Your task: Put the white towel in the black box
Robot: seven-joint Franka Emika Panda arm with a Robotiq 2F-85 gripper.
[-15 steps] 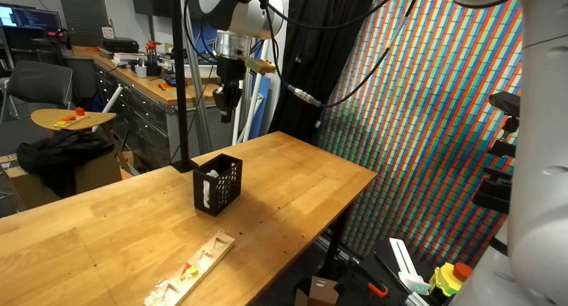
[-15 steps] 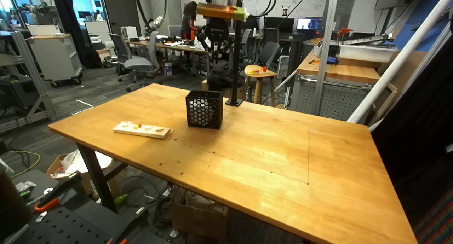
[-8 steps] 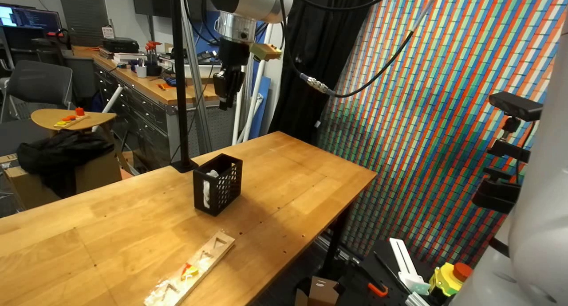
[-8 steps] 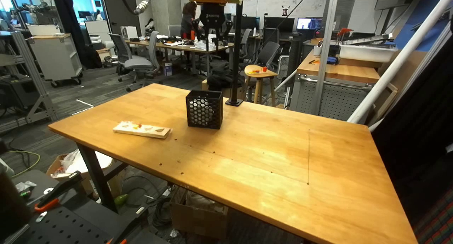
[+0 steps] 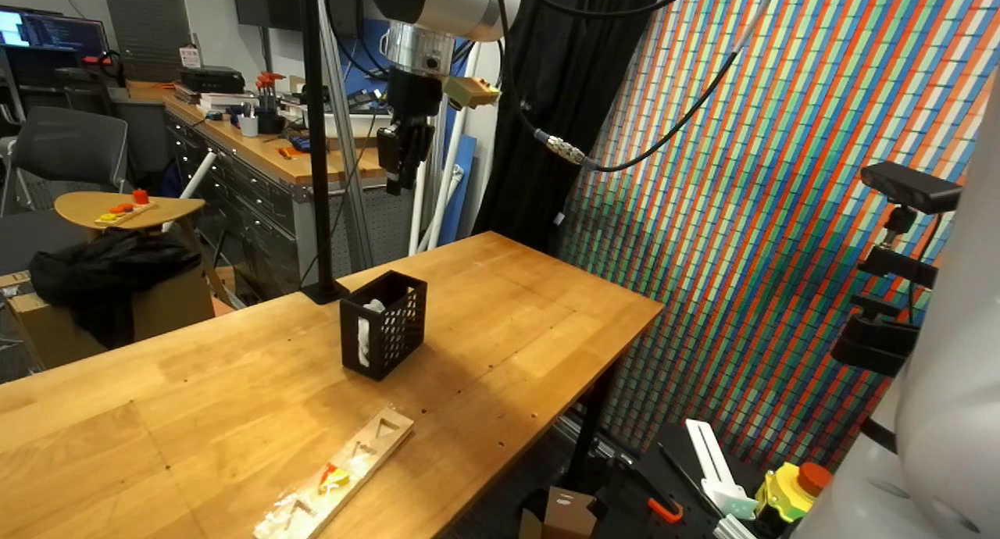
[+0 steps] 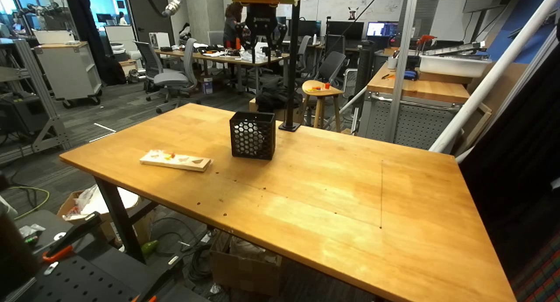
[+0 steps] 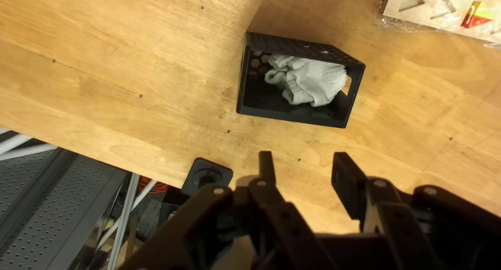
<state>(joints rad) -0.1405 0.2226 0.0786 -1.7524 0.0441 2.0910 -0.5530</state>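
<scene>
The white towel (image 7: pixel 315 80) lies crumpled inside the black box (image 7: pixel 293 119), shown from above in the wrist view. Patches of the towel (image 5: pixel 375 305) also show over the rim and through the handle slot in an exterior view. The box (image 6: pixel 267 138) stands upright on the table in both exterior views. High above the tabletop hangs my gripper (image 7: pixel 303 154), its fingers apart with only bare wood visible between them. In both exterior views the gripper (image 5: pixel 395 186) is well above the box and touches nothing.
A pale wooden strip (image 5: pixel 344 472) with triangular cut-outs and red and yellow pieces lies on the wooden table (image 6: pixel 323 197). Close behind the box rises a black post (image 6: pixel 290 83) on a square base. A dark curtain (image 5: pixel 547 117) hangs beyond the table's far end.
My gripper has risen, mostly during the first half second, and its fingers have spread further apart. Box, towel and wooden strip have stayed where they were.
</scene>
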